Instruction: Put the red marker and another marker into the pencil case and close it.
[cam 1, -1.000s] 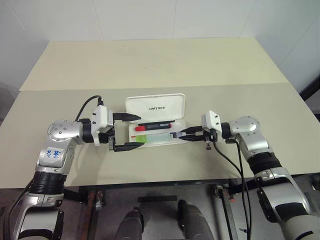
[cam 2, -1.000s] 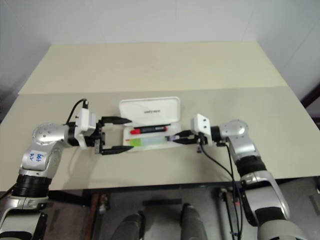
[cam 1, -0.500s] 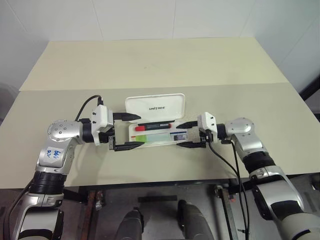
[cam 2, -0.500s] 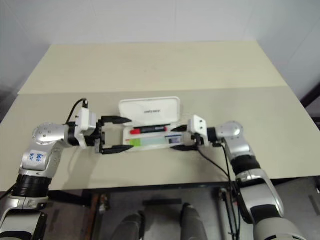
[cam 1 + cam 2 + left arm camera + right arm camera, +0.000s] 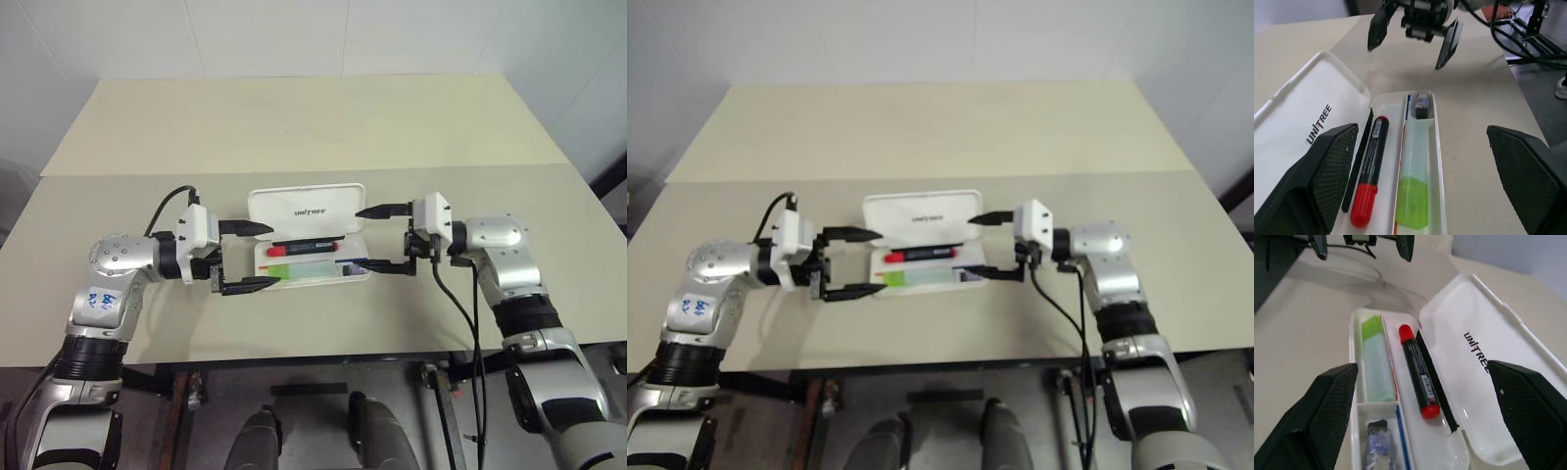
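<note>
Plain white walls and a big beige table [image 5: 313, 127], nothing much else around; the white pencil case [image 5: 312, 240] sits in the middle near the front edge, lid flipped up and leaning away toward the far side, tray on the near side. Both markers are already lying in the tray: the red marker [image 5: 306, 246] with its red cap pointing left, and just nearer than it the green marker [image 5: 309, 269], chunky green end also to the left; there's a small dark bit [image 5: 1421, 105] in the little compartment at the right end. So what's left, I'd say, is folding that lid down.

The case's long axis runs left to right, straight between the two arms; the hinge runs along that same line, with the lid on its far side. The left gripper [image 5: 249, 257] is at the left short end, fingers spread wide, one by the lid corner and one by the tray's near corner, holding nothing. The right gripper [image 5: 380, 238] hangs just off the right end, also wide open and empty; its far finger is level with the lid's right edge. Both look about equally close; can't tell if any fingertip actually touches the plastic.
</note>
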### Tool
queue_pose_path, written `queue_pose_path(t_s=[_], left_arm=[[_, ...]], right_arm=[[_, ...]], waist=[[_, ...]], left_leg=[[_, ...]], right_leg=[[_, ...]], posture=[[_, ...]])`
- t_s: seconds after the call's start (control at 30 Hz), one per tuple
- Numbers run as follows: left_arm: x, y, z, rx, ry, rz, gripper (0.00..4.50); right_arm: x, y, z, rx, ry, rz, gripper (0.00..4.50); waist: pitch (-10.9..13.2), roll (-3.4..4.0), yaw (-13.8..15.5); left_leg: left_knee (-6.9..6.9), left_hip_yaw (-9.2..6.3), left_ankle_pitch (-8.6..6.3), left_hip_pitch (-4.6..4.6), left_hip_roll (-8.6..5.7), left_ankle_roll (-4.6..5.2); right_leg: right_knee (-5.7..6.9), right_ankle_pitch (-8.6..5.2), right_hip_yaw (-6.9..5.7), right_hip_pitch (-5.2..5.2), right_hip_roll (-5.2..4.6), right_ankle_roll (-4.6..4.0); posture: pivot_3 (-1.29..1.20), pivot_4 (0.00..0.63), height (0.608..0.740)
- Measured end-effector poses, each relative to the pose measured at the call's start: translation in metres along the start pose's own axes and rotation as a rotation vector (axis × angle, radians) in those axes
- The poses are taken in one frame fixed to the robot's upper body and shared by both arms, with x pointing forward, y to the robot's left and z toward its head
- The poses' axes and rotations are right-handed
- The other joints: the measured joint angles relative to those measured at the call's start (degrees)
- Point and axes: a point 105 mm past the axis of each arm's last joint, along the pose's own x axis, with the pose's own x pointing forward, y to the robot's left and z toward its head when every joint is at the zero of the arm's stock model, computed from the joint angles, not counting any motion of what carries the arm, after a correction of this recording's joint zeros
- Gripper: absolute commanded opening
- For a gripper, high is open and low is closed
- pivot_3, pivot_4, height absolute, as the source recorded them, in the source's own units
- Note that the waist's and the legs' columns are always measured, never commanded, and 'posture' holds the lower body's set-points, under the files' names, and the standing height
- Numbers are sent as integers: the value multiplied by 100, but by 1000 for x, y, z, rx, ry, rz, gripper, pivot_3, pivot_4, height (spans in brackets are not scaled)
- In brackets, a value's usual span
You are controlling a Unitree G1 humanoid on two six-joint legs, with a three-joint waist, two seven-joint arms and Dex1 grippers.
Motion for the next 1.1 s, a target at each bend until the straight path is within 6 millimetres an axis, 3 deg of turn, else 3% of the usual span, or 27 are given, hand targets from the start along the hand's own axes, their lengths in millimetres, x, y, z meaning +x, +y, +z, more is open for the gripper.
queue_pose_path(t_s=[0.17,0.4,0.53,0.93,1.1], left_arm=[[-17,2,1,-9,-10,33,2523],[-24,15,-1,21,-56,136,138],[-29,35,1,59,-84,270,29],[-28,71,-18,10,-27,615,29],[-14,94,-24,-72,-26,725,29]], right_arm=[[-33,8,-3,41,56,-48,4500],[-38,7,2,44,56,-78,4500],[-36,8,6,40,54,-74,4500],[-35,7,5,44,54,-112,4500],[-31,6,7,38,40,-124,4500]], waist=[[0,0,5],[0,0,-9],[0,0,7],[0,-1,10],[0,-1,17]], left_leg=[[3,1,-2,-2,-1,1],[10,3,1,10,3,-2],[15,3,2,7,1,-4],[12,3,1,3,0,-3],[15,2,3,5,-2,-7]], right_leg=[[-7,0,0,1,-1,0],[-4,-3,0,0,1,-5],[-6,0,1,1,-1,-3],[-11,3,1,1,-1,4],[-7,5,1,2,-1,7]], posture=[[0,150,740],[0,150,740],[0,150,740],[0,150,740],[0,150,740]])
